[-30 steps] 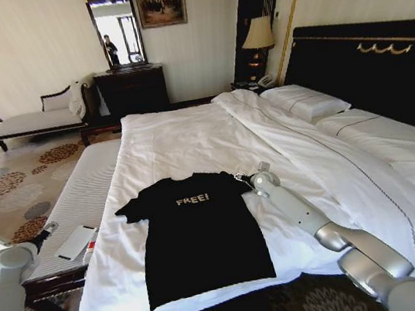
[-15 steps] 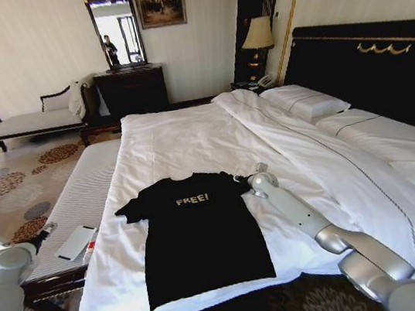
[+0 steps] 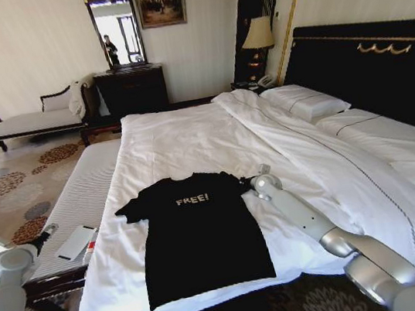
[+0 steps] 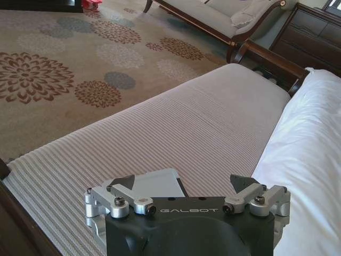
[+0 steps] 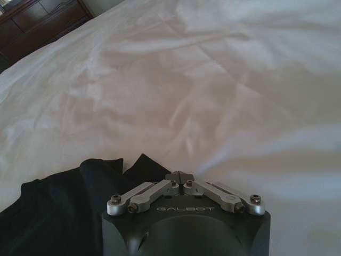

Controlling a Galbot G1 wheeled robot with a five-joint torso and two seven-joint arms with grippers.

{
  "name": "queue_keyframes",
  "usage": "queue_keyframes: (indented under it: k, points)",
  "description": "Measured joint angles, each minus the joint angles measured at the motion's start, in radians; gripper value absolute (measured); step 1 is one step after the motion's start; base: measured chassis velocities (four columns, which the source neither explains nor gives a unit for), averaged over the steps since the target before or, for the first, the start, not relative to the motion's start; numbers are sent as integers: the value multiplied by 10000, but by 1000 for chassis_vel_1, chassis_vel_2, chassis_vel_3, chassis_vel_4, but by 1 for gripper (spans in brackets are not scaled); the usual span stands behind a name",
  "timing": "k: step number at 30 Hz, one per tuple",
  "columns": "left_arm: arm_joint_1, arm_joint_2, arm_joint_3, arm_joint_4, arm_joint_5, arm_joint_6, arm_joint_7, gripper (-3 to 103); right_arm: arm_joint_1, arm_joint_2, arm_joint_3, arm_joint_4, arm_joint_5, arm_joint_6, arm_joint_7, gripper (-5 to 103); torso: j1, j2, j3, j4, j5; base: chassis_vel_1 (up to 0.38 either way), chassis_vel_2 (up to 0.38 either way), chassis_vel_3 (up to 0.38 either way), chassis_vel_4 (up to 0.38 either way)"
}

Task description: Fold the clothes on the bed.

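Black fabric meets the right gripper (image 5: 180, 177), whose jaws are pressed together at the sleeve edge of the T-shirt (image 3: 199, 231) (whether any cloth is pinched between them, I cannot tell). That shirt lies flat, lettering up, near the foot edge of the bed (image 3: 189, 138). Off the bed's side, the left gripper (image 4: 186, 184) hangs with jaws spread above a striped bench (image 4: 160, 128).

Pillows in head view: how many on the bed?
2 visible. One pillow lies at the far end of the bed by the lamp; the second pillow lies nearer, along the headboard. More could be hidden past the view's right edge.
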Motion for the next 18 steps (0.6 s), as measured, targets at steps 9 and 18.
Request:
queue_keyframes:
  k: [9,18]
  points:
    - [-51,-24,55,2,3,-5,-13,100,-142,-68,80,47,-245,377,-422,0,0,0,0,0,-1,0,0,0,0]
    - [-29,-26,54,4,14,-8,-16,100,178,135,97,-324,32,-224,301,24,0,0,0,2,0,0,0,0,0]
